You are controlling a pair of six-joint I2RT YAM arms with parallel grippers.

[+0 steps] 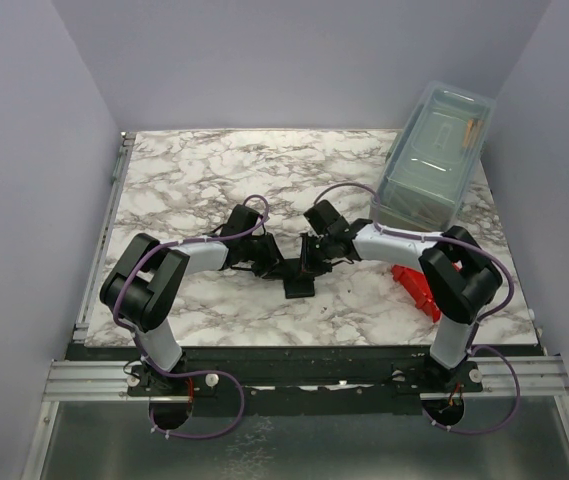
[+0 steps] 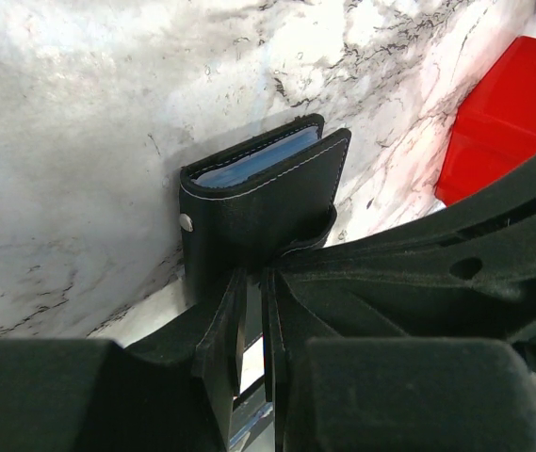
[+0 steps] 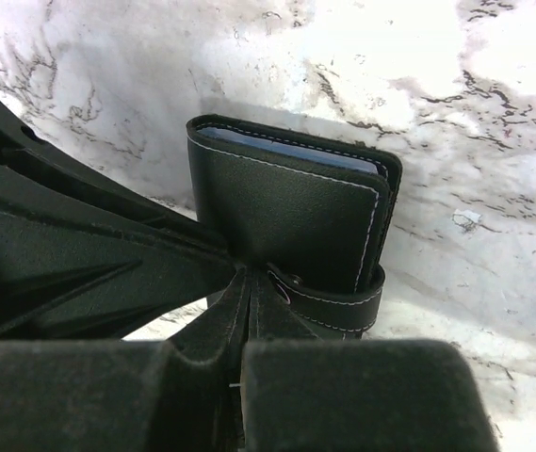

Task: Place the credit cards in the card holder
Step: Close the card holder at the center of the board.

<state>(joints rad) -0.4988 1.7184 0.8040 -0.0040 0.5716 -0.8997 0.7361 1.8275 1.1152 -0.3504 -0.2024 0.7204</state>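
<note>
The card holder [image 1: 299, 283] is a black folded wallet standing on edge at the table's middle, between both grippers. In the left wrist view the card holder [image 2: 258, 212] shows pale blue inner panels along its top edge. My left gripper [image 2: 253, 282] is shut on its lower edge, with a thin slit left between the fingers. In the right wrist view the card holder [image 3: 286, 212] has a stitched strap [image 3: 343, 306] looping round its lower right corner. My right gripper [image 3: 253, 282] is shut, its tips against the strap's end with the snap. No credit cards show in any view.
A red bin [image 1: 419, 288] lies on the marble table [image 1: 204, 170] by the right arm's base, and the red bin [image 2: 508, 122] also shows in the left wrist view. A clear lidded box [image 1: 434, 155] stands at the back right. Purple walls enclose the table.
</note>
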